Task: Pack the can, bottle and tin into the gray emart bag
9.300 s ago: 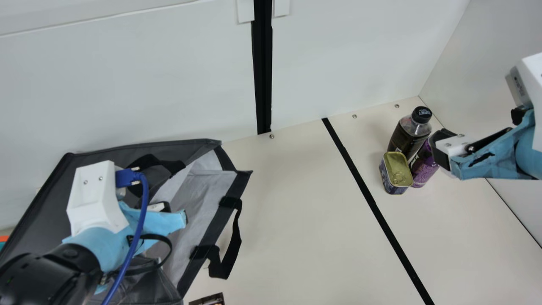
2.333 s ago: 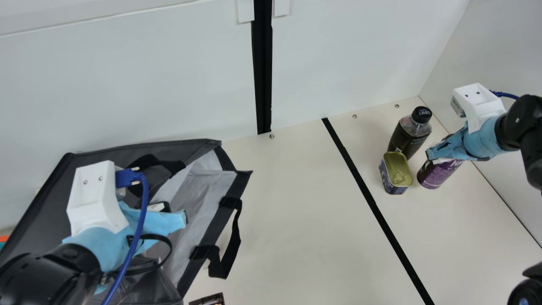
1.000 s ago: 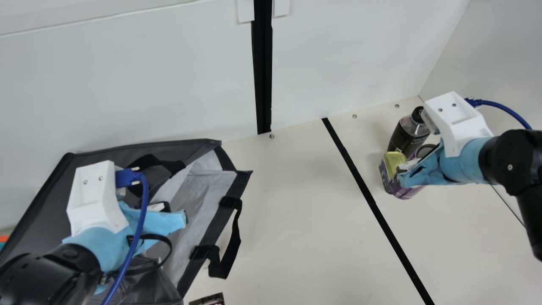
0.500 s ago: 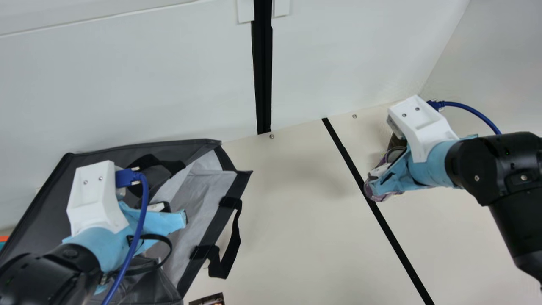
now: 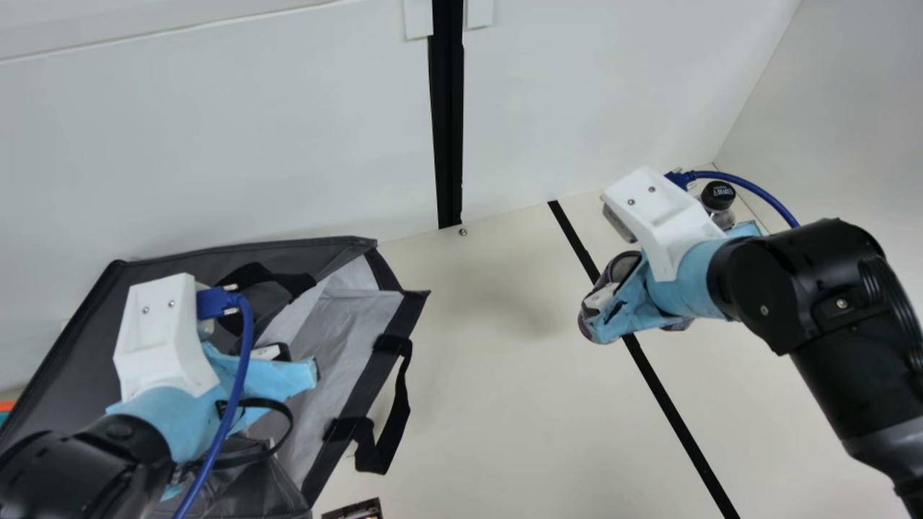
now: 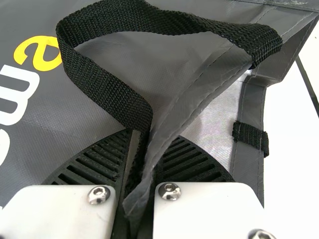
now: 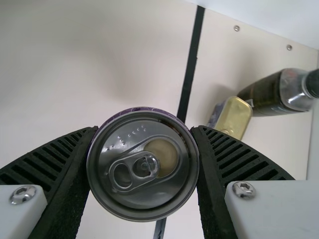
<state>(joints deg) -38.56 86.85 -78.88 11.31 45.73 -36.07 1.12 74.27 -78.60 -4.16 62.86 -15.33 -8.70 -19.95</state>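
Note:
My right gripper (image 5: 602, 303) holds the purple can (image 5: 621, 268) above the table, over the black line. In the right wrist view the ribbed fingers of the right gripper (image 7: 143, 169) press both sides of the can (image 7: 112, 199), its silver lid facing the camera. Behind the arm stands the dark bottle (image 5: 718, 205), with the gold-lidded tin (image 7: 237, 119) beside it in the right wrist view. My left gripper (image 5: 292, 364) is at the mouth of the gray bag (image 5: 184, 256). In the left wrist view the left gripper (image 6: 139, 169) pinches the bag's rim and handle.
A black strap handle (image 5: 393, 432) hangs from the bag's right edge onto the table (image 5: 497, 404). A small dark printed item (image 5: 355, 509) lies at the near edge. White walls (image 5: 216, 144) stand behind and at the right.
The right gripper has closed on the can and carried it left from beside the tin and bottle, past the tin to the black line. The left arm and the bag have kept still.

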